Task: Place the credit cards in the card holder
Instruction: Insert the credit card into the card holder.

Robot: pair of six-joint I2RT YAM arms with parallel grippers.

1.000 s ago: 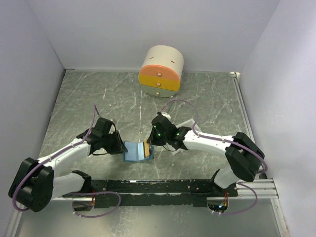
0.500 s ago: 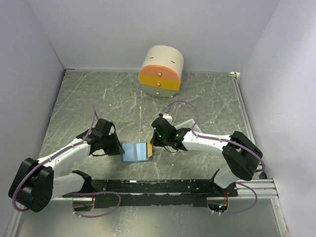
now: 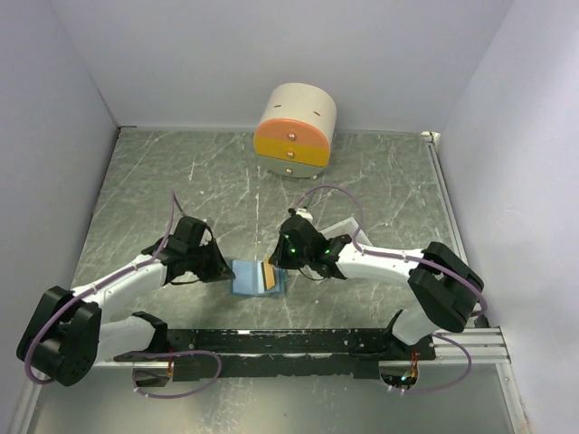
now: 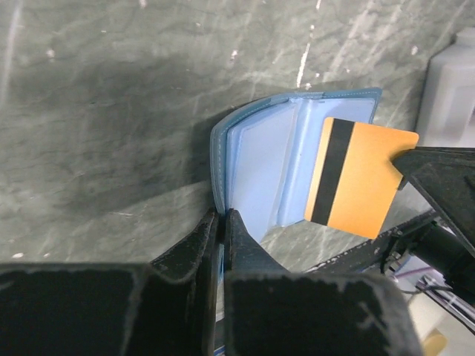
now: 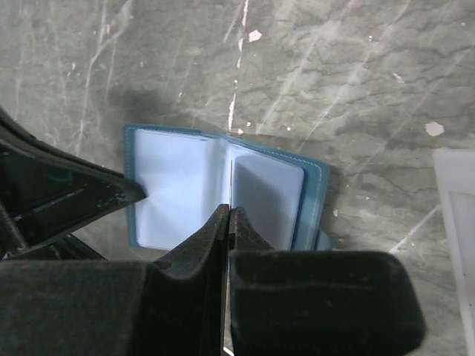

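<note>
Clamped down since a second ago on the left cover of the holder [image 3: 249,277] with the left tool [image 3: 223,269]; orange card [image 4: 360,178] gripped over the open pages in the right tool [image 3: 275,262].
Spread open on the table [image 3: 181,181] near the arm bases, between the two tools, pale-blue pockets facing up, left cover bent upward in the left tool's fingers [image 4: 194,248], pressed together with only the cover's edge between them. Right tool's fingers [image 5: 200,245] shut on one long edge of the card, black stripe at the other long edge, toward the fold; card tilted just above the right page, contact hard to tell. Small darker tab [image 5: 320,239] at the holder's right edge. White tray [image 5: 456,222] near, to the right; round drawer box [image 3: 294,131] well apart at the far side.
</note>
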